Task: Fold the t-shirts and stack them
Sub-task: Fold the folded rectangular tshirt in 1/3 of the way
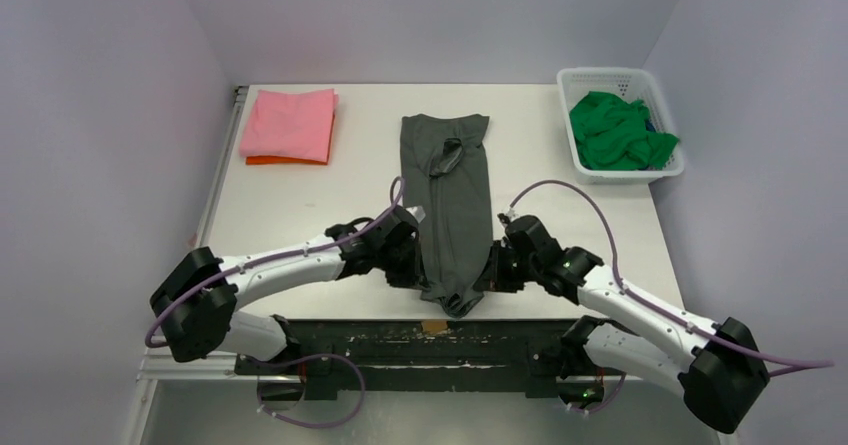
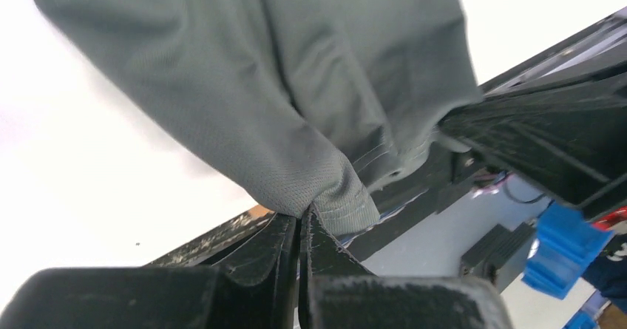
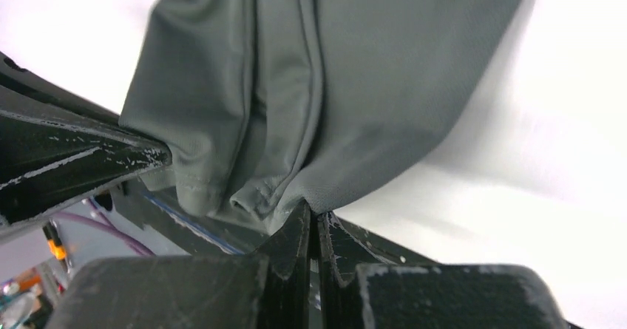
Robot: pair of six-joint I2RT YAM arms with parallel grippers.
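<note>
Charcoal t-shirt [image 1: 452, 200]: lies at the middle of the table [image 1: 300, 215], folded lengthwise into a long narrow strip that runs from the far side to the near edge. Its near end is bunched between the two grippers.
Cloth look: dark grey with a fine knit. Long creases run along the strip, a dark sleeve fold shows on top near the far end, and a stitched hem shows at the near end.
Left gripper [image 2: 299, 214]: fingers are pressed together, with the left corner of the near hem pinched at their tips.
Right gripper [image 3: 316, 212]: fingers are likewise closed tight, with the right corner of the near hem caught between their tips.
Left arm: reaches low from the near-left towards the centre, its wrist just beside the shirt's left edge. A lilac cable [image 1: 300, 253] runs along the arm.
Right arm: mirrors it from the near-right, its wrist just beside the shirt's right edge, with its cable looping above it.
Basket [image 1: 600, 73]: white plastic lattice, at the far-right corner of the table. It holds a crumpled green t-shirt [image 1: 620, 133], with a bit of something blue at its right edge.
Pink t-shirt [image 1: 290, 123]: folded square at the far-left of the table.
Orange t-shirt [image 1: 285, 161]: lies under the pink one, only its near edge showing.
</note>
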